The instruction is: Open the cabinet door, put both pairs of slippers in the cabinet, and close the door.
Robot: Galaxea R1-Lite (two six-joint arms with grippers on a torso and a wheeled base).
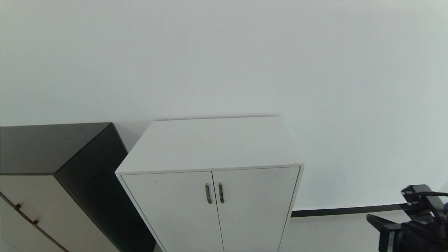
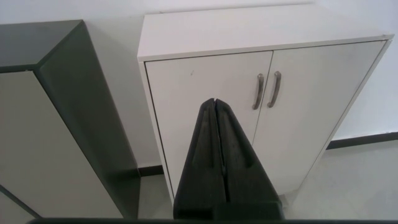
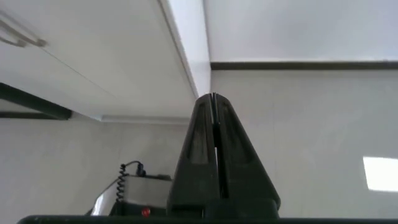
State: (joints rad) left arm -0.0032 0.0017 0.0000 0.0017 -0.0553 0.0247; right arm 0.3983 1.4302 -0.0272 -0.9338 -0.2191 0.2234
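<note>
Cabinet (image 1: 210, 147): white, two doors, standing against the white wall (image 1: 224, 52). Both doors are shut and flush with each other. The left door (image 1: 171, 210) and right door (image 1: 255, 203) meet at the centre line. Two upright metal handles sit just beside that line, one on each door: left handle (image 1: 208, 193), right handle (image 1: 221, 193). Nothing is touching either handle.

Left gripper (image 2: 215, 102): held in front of the cabinet, facing the left door and apart from it. Its black fingers (image 2: 205, 143) are pressed together along their whole length, with nothing between them.

Right gripper (image 3: 214, 98): low, near the cabinet's lower right corner and above the pale floor (image 3: 311, 124). The fingers are closed tip to tip and hold nothing. In the head view the right arm (image 1: 420, 217) sits at the lower right, well apart from the cabinet.

Surroundings: a dark cabinet (image 1: 87, 168) with pale fronts stands just beside the white one, on its left. A black baseboard (image 1: 350, 211) runs along the foot of the wall to the right.
</note>
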